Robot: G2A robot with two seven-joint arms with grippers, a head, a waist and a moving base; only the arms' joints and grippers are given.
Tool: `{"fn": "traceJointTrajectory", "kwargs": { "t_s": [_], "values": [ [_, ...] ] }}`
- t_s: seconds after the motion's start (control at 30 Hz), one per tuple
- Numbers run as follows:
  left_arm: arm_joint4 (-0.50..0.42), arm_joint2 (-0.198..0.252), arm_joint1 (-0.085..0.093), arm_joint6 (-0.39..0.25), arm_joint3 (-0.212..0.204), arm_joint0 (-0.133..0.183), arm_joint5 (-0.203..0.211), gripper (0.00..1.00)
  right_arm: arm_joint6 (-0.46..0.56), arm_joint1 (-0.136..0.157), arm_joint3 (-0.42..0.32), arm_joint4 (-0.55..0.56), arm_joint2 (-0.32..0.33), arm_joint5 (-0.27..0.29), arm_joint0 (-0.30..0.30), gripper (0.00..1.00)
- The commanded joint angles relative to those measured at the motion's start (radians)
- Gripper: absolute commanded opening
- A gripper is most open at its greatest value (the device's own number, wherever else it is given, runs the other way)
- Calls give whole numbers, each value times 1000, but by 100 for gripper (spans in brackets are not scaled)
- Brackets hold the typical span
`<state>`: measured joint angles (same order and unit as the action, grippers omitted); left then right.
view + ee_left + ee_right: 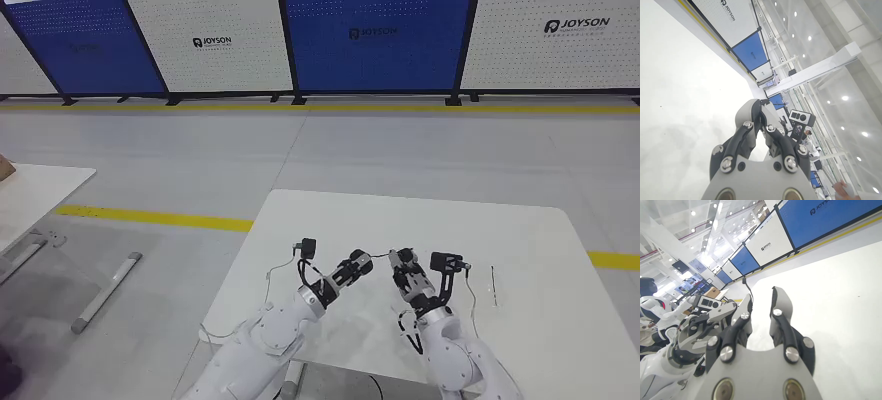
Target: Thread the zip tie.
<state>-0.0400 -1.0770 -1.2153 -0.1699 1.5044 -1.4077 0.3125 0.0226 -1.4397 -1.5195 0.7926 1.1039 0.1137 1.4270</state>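
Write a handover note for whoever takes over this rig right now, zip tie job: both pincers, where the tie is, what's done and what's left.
Left pincer: shut, over the table, close to the right one. Whether it pinches the tie I cannot tell.
Right pincer: open, nothing between its fingers.
Zip tie: thin and black, its head end sticking up just beside one finger of the right pincer, outside the gap.
Thin dark strip: flat on the table beside the right arm, untouched.
Done: no threaded loop shows.
Left: the threading itself.
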Motion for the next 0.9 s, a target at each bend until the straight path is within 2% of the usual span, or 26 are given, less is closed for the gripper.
{"fn": "traceJointTrajectory", "kwargs": {
  "t_s": [0.0,0.57,0.6,0.63,0.67,0.87],
  "values": [
    [-2,-3,1,-5,-3,0,3,0,-1,0,1,2,-1,1,-1,0],
    [15,2,1,-21,-7,5,11,0,17,7,2,52,-17,30,-2,0],
    [15,2,1,-21,-6,5,10,0,18,7,2,51,-18,30,-3,36],
    [17,2,1,-20,-6,4,9,0,19,7,2,51,-18,30,-3,82],
    [18,2,1,-18,-6,4,8,0,20,7,1,51,-18,30,-3,100],
    [-2,1,-3,3,-13,15,-34,0,17,10,-8,52,-16,35,4,100]
  ]
}}
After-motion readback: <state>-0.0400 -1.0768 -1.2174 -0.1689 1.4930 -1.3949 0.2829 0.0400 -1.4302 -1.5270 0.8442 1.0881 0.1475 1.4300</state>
